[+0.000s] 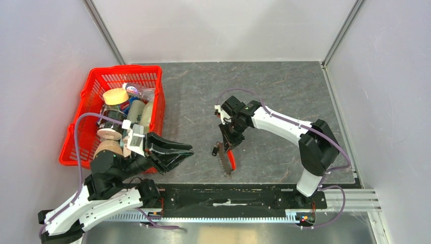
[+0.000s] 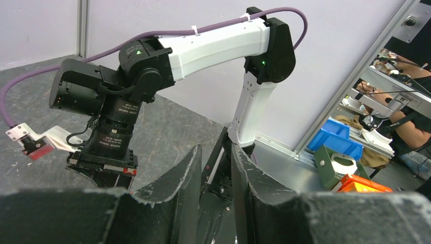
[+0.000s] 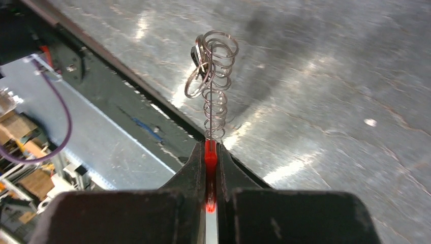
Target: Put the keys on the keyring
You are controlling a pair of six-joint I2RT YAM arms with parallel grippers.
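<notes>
Keyring (image 3: 212,86) was held well right of red basket (image 1: 99,77), gripped by red strip (image 3: 210,155) between closed fingers of right gripper (image 1: 228,147). Left gripper (image 1: 189,151) was hovered just right of basket's near corner, fingers partly parted, nothing between. Keys could not be told apart.

Overhead view, two close wrist views

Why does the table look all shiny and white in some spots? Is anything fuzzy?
Right wrist view: light glares in white streaks across the grey table, and the keyring wire loops glint. Left wrist view: the left gripper is so close that its fingers look dark and slightly soft. Top view: even light, only faint shadows.
</notes>
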